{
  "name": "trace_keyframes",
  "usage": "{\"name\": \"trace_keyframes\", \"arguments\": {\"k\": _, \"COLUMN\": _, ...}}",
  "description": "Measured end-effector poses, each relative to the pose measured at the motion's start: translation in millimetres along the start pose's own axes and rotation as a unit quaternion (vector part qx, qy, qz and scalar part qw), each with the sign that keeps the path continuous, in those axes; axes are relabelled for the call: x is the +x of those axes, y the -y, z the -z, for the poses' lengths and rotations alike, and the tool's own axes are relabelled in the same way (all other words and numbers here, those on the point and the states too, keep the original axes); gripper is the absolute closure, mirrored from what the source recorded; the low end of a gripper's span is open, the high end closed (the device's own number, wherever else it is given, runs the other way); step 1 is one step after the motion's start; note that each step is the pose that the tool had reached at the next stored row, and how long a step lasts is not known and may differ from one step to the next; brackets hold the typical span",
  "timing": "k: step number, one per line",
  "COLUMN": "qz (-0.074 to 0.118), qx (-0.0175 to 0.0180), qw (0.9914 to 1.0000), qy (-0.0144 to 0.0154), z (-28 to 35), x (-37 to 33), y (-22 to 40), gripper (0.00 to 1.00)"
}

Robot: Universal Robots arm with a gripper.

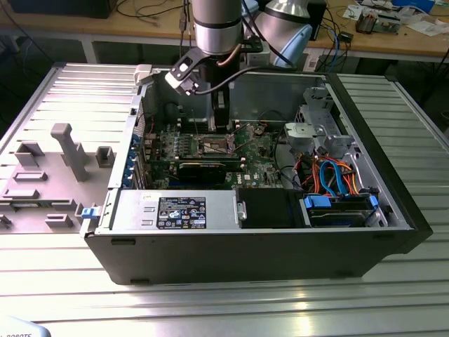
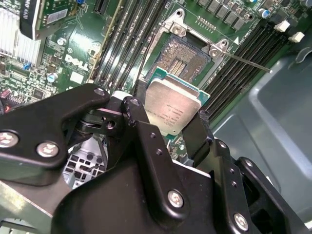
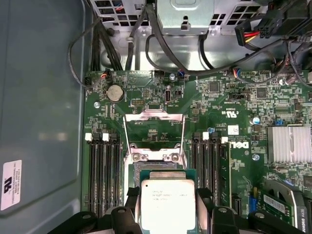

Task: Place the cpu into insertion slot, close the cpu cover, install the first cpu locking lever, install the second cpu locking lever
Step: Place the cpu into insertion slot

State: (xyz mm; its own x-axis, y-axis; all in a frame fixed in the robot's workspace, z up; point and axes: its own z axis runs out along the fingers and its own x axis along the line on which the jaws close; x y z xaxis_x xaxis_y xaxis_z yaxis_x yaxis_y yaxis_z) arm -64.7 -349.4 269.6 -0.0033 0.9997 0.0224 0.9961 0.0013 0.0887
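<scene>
In both wrist views the cpu point(image 2: 171, 105) point(image 3: 167, 204), a flat square chip with a silver-grey top, sits between the black fingers point(image 2: 135, 111) of my gripper point(image 2: 168, 116) point(image 3: 168, 200), which is shut on it. It hovers just above and beside the insertion slot point(image 2: 184, 54) point(image 3: 161, 167), whose dark contact field lies bare. The cpu cover point(image 3: 154, 115) stands swung open past the slot. A thin locking lever point(image 2: 248, 62) point(image 3: 126, 141) sticks out released. In the exterior view my gripper point(image 1: 219, 126) reaches down into the computer case over the slot point(image 1: 215, 146).
Black memory slots point(image 3: 105, 170) point(image 3: 209, 165) flank the socket on the green board. A finned heat sink point(image 3: 288, 144) and a graphics card point(image 1: 203, 168) lie near. Cables point(image 3: 161, 48), a drive cage point(image 1: 319, 130) and the case walls point(image 1: 140, 126) hem in the space.
</scene>
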Motion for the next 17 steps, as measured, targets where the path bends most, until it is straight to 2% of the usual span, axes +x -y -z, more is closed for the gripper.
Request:
{"name": "trace_keyframes", "arguments": {"k": 5, "qz": 0.000, "qx": -0.0007, "qw": 1.00000, "qy": 0.0000, "z": -10.3, "x": 0.5, "y": 1.8, "gripper": 0.45}}
{"name": "trace_keyframes", "arguments": {"k": 17, "qz": 0.000, "qx": -0.0006, "qw": 1.00000, "qy": 0.0000, "z": -11.0, "x": 0.5, "y": 1.9, "gripper": 0.45}}
